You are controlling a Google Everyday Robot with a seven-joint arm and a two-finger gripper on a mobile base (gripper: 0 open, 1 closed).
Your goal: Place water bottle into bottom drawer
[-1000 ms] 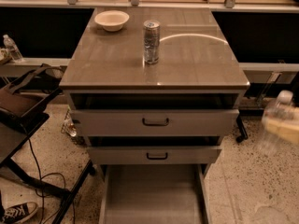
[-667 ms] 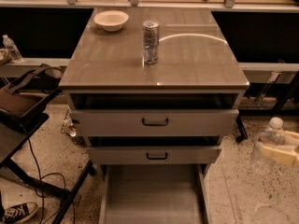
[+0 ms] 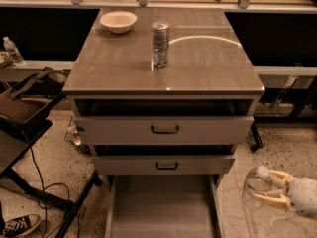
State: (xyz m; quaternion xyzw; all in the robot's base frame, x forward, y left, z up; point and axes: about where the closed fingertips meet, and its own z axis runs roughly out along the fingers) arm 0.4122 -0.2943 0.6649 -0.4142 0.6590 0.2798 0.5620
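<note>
Status: carrying clear plastic water bottle (image 3: 251,214) in cream two-finger gripper (image 3: 257,184) at lower right, clamping it between the jaws from the right side. Dropping and sliding left compared with a second ago; now hanging below the level of the handled drawers, just right of wide grey metal bottom drawer (image 3: 161,207), outside its right wall, over speckled floor (image 3: 280,148). Judging the placement as nearly set up: needing a short shift left over the wall, then lowering and releasing. Watching for clipping that thin wall. Seeing the drawer pulled out, nothing lying in it. Leaving shiny silver can (image 3: 160,43) and white bowl (image 3: 118,21) standing on brown desk (image 3: 208,63). Noting two grey drawers with black handles (image 3: 208,130) sitting part open above; dark chair (image 3: 22,115) and cables at left.
</note>
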